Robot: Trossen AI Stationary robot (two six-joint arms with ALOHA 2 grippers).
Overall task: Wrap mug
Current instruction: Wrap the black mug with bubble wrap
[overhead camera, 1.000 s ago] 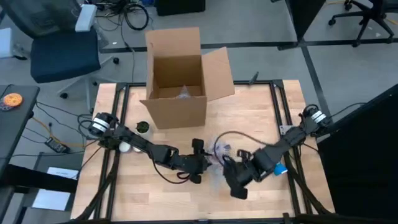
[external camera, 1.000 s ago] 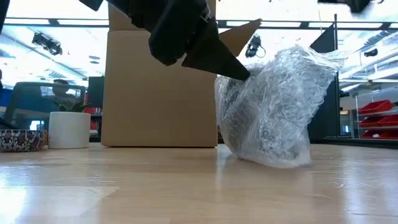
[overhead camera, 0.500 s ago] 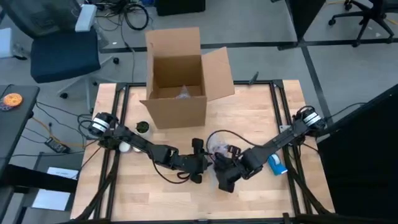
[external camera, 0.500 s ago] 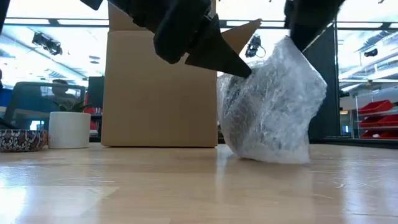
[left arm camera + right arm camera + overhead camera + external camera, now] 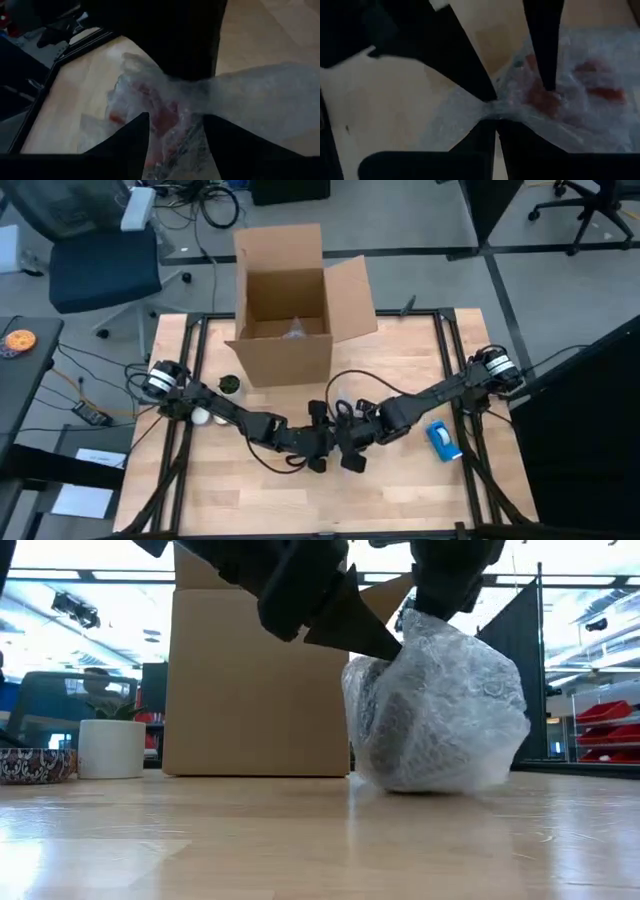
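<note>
no legible text, labels, brands, numbers or signs on anything in view

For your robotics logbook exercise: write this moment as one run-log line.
stage: wrapping | mug: inside bubble wrap on table | left hand: open over wrapped mug | right hand: shut on wrap

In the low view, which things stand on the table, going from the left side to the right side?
Patterned bowl → white cup → cardboard box → bubble-wrapped mug, with the two arms coming down onto it from above.
</note>
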